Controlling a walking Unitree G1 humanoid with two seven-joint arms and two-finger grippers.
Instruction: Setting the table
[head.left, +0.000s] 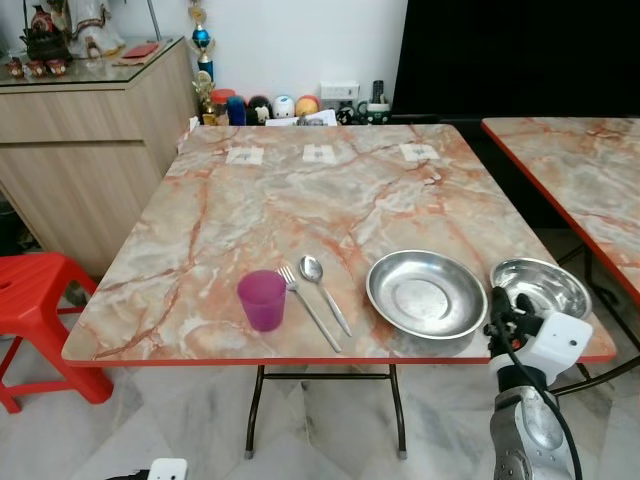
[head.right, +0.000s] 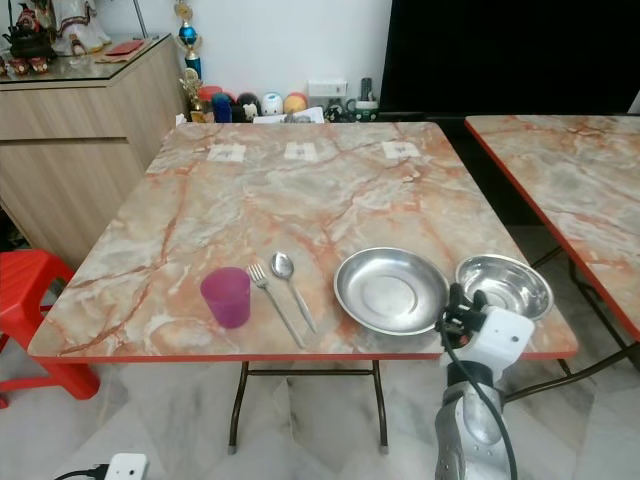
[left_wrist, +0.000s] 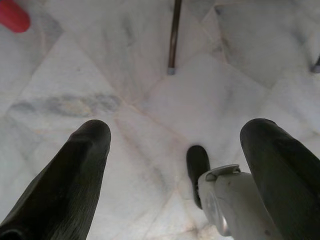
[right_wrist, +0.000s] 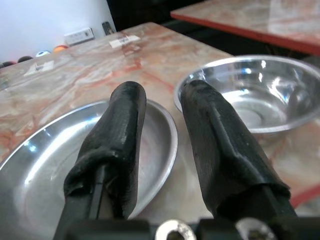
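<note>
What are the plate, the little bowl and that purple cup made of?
The plate and small bowl look like polished metal, probably stainless steel: silvery, with bright reflections. The purple cup seems plastic: matte, slightly translucent, evenly coloured. The tabletop shows a glossy marble pattern, possibly laminate rather than stone.

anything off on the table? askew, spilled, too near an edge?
No spills or damage. The purple cup stands upright, the fork and spoon lie side by side, slightly angled. Only the smaller steel bowl stands out: it sits at the table's near right corner, close to the edge, beside the steel plate.
</note>
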